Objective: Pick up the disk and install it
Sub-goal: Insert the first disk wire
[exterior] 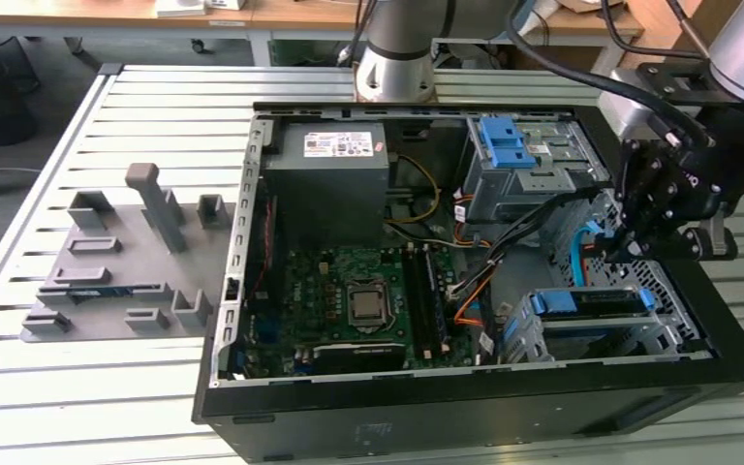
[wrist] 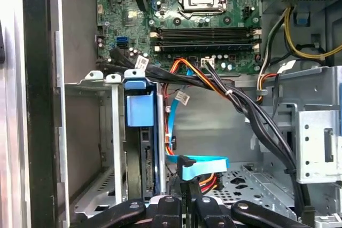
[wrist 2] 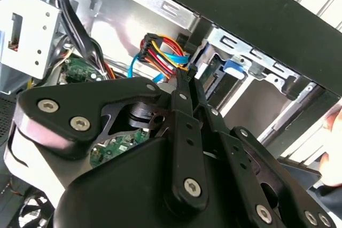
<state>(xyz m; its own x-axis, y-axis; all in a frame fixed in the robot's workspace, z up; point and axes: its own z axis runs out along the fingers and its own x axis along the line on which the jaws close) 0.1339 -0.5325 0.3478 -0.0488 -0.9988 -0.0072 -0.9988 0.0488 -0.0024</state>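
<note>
An open black computer case [exterior: 476, 407] lies on its side on a slatted metal bench [exterior: 152, 107], with the green motherboard [exterior: 346, 300] and its processor socket [exterior: 367, 302] facing up, and a grey power-supply box [exterior: 326, 179] in the far corner of the case. On the exterior view's right, the arm's black gripper [exterior: 634, 254] hangs inside the case, just above the drive cage [exterior: 604, 334] in the near corner. The disk [exterior: 589, 303] sits in that cage: its blue plastic carrier frame shows as a blue strip across the cage's top, and in the first wrist view the disk [wrist: 140, 132] stands edge-on in a cage slot with a blue tab at its upper end. The gripper's linkage bars [wrist: 176, 209] lie close together in both wrist views, and the fingers appear drawn narrow with a light-blue flat cable held between them, though the tips themselves are partly hidden. The light-blue flat cable [wrist: 203, 165] runs on past the gripper's end, and bundles of black, orange and red wires [wrist: 224, 86] cross from the motherboard toward the cage. A second metal bay with blue latches [exterior: 508, 145] stands at the far side of the case. On the exterior view's left, a grey moulded fixture [exterior: 120, 262] with upright posts rests on the bench, right beside the case.
</note>
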